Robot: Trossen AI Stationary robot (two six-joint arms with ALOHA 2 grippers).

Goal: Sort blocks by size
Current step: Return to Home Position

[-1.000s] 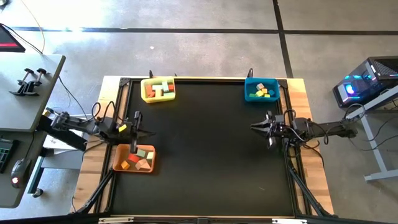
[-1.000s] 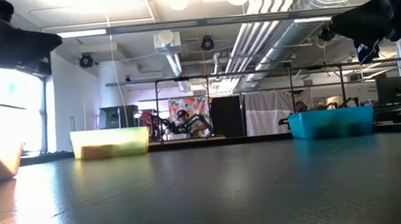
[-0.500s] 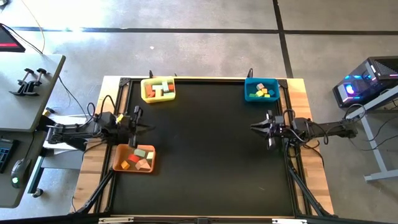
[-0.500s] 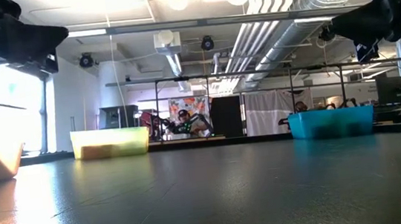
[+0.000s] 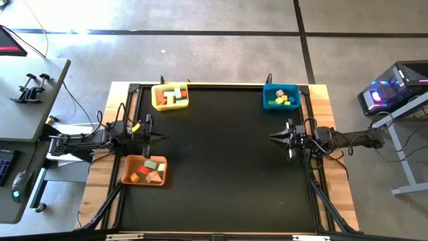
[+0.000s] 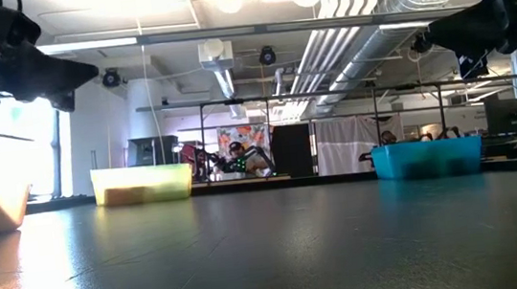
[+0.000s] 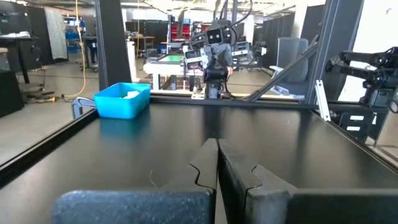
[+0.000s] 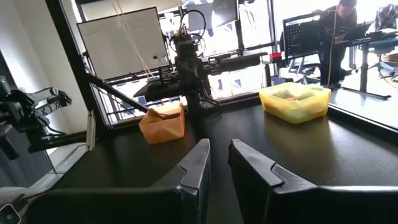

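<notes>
The blocks lie in three bins. Red, tan and green ones are in the yellow bin (image 5: 170, 96) at the far left. Yellow and green ones are in the blue bin (image 5: 281, 96) at the far right. Red, mint, tan and yellow ones are in the orange bin (image 5: 144, 171) at the left. My left gripper (image 5: 158, 138) hovers just beyond the orange bin's far side, shut and empty, as the left wrist view (image 7: 217, 152) shows. My right gripper (image 5: 271, 136) hovers at the table's right side, shut but for a narrow slit and empty, as the right wrist view (image 8: 219, 152) shows.
The black mat (image 5: 221, 174) lies between the two arms. A metal frame (image 5: 127, 120) runs round the table's edges. In the low view, both grippers (image 6: 78, 75) (image 6: 426, 42) hang well above the mat.
My left gripper has gone a little toward the far edge, away from the orange bin, and then toward the table's right. It stays above the mat.
</notes>
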